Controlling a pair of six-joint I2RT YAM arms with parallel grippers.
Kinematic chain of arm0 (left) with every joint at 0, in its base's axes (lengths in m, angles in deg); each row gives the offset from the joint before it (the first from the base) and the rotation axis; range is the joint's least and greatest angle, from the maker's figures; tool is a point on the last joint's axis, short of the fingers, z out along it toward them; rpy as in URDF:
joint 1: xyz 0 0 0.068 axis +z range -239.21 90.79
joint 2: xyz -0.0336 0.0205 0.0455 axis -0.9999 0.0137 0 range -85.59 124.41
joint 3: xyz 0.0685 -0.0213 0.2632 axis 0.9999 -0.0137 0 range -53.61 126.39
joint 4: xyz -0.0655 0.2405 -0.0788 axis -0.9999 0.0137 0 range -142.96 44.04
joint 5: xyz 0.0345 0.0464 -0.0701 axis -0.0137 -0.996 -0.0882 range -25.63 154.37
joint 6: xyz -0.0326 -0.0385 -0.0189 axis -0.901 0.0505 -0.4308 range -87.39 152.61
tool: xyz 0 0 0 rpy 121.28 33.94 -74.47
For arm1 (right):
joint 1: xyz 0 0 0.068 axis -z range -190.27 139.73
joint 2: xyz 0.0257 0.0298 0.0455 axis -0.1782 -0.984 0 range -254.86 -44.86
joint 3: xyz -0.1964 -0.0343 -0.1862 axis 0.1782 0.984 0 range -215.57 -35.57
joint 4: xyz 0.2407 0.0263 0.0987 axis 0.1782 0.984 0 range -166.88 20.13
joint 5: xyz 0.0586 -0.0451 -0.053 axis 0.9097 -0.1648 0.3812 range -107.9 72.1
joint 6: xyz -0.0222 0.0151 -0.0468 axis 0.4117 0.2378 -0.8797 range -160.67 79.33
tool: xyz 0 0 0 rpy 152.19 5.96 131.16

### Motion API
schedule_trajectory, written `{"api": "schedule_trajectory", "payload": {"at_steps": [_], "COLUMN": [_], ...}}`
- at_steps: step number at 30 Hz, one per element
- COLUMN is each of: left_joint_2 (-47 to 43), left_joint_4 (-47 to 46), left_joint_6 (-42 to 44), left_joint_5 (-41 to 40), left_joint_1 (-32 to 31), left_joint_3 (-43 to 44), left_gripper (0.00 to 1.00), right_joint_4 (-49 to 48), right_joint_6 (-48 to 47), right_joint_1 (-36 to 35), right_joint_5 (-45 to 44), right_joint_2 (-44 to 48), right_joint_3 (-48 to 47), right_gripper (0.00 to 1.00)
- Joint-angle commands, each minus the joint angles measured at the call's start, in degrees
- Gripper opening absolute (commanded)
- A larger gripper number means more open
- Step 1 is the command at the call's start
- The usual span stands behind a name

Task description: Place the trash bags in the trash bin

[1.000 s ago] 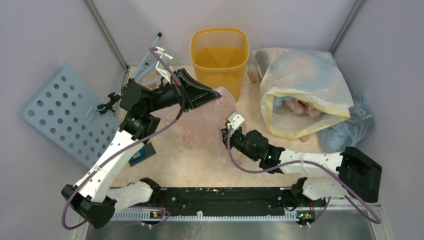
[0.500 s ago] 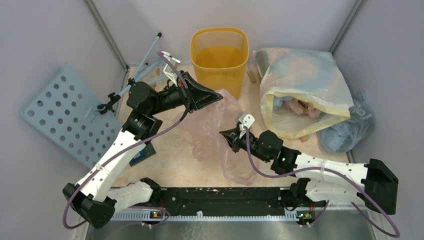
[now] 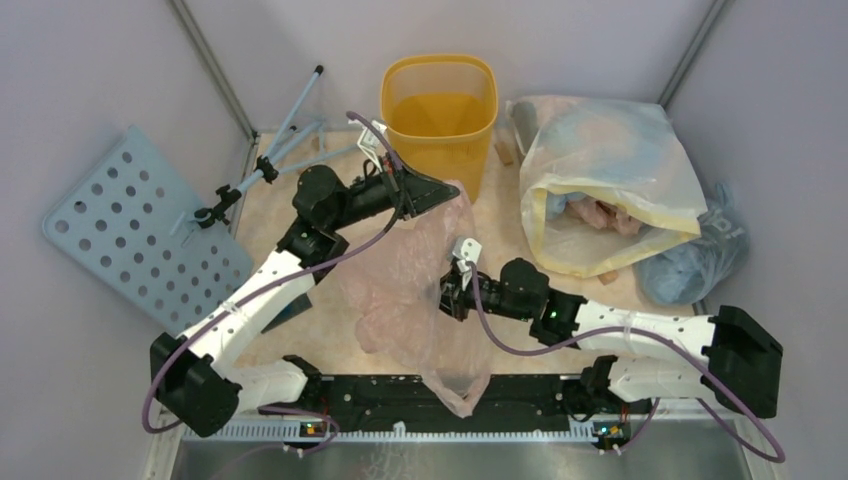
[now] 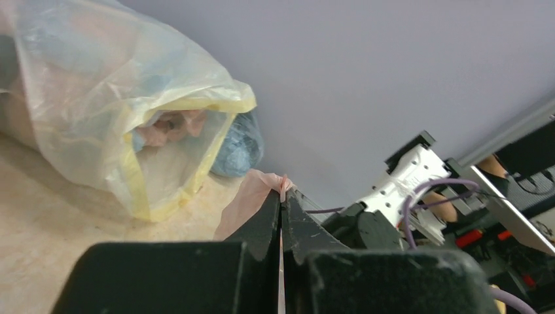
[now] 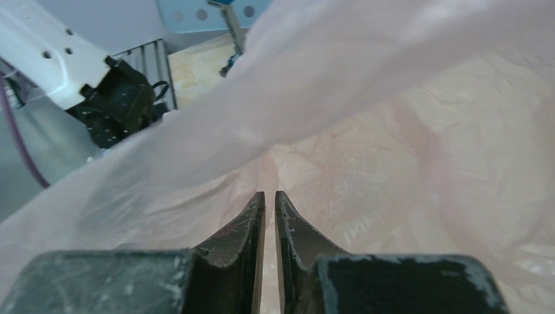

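Since your left hand (image 3: 452,192) pinches the bag (image 3: 400,290) up high by the bin (image 3: 440,150), the bag hangs loose. Your right hand (image 3: 446,298) is almost pressed together against the film, but I can't tell if it grips.

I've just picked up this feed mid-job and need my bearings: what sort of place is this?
Probably a lab test cell: plain panel walls box in the table, and a perforated board leans at left.

Overhead view, two wrist close-ups
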Motion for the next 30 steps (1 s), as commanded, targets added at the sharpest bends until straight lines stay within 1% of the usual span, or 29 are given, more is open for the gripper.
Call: {"api": "schedule_trajectory", "payload": {"at_steps": [1,3,6,8,9,10,15,17,21,23,24,25,26,28,30], "left_joint_2": [0.55,1.49,2.94,4.17,4.61,5.03,4.94,4.39,2.79,2.21,2.12,2.02,2.02,2.12,2.23], "left_joint_4": [1.21,2.04,-0.83,-1.48,-1.38,-1.10,0.18,1.73,2.73,3.01,3.09,3.25,3.43,3.58,3.52], "left_joint_6": [6.55,7.94,7.10,7.57,7.91,8.18,9.69,10.96,12.37,12.56,12.56,12.64,12.71,12.55,12.21], "left_joint_5": [-9.80,-12.50,-14.27,-15.78,-16.07,-16.32,-16.10,-16.73,-17.66,-17.51,-17.37,-17.20,-17.10,-16.65,-16.31], "left_joint_1": [-0.07,0.06,0.01,0.07,0.00,0.02,0.04,0.01,-0.01,0.00,0.04,0.02,0.06,0.03,0.00], "left_joint_3": [1.69,2.18,1.49,1.26,1.25,1.25,1.20,1.41,1.28,1.17,1.21,1.28,1.26,1.22,1.24], "left_gripper": [0.00,0.00,0.00,0.00,0.00,0.00,0.00,0.00,0.00,0.00,0.00,0.00,0.00,0.00,0.00], "right_joint_4": [-4.38,-4.02,-2.76,-1.58,-0.64,1.25,14.89,19.32,25.48,28.84,29.48,29.59,29.14,27.54,26.76], "right_joint_6": [0.89,1.12,1.32,1.63,1.90,2.68,6.60,8.45,10.37,10.85,10.57,9.80,9.10,8.01,7.69], "right_joint_1": [-1.01,-0.96,-1.04,-1.00,-1.02,-1.04,-0.99,-0.89,-0.21,0.30,0.30,0.32,0.29,0.28,0.28], "right_joint_5": [7.01,7.68,8.54,7.02,5.08,1.32,-18.95,-24.85,-33.49,-34.81,-34.17,-32.12,-29.23,-22.98,-19.94], "right_joint_2": [1.70,3.57,5.82,7.21,8.09,8.80,12.50,15.24,19.94,21.75,22.65,23.71,24.80,26.35,25.85], "right_joint_3": [-0.98,-0.05,0.63,0.92,1.02,0.93,-1.35,-1.46,-0.24,-0.11,-0.17,-0.12,0.17,0.86,0.79], "right_gripper": [0.12,0.14,0.14,0.14,0.14,0.15,0.30,0.33,0.35,0.37,0.39,0.43,0.49,0.66,0.88]}}
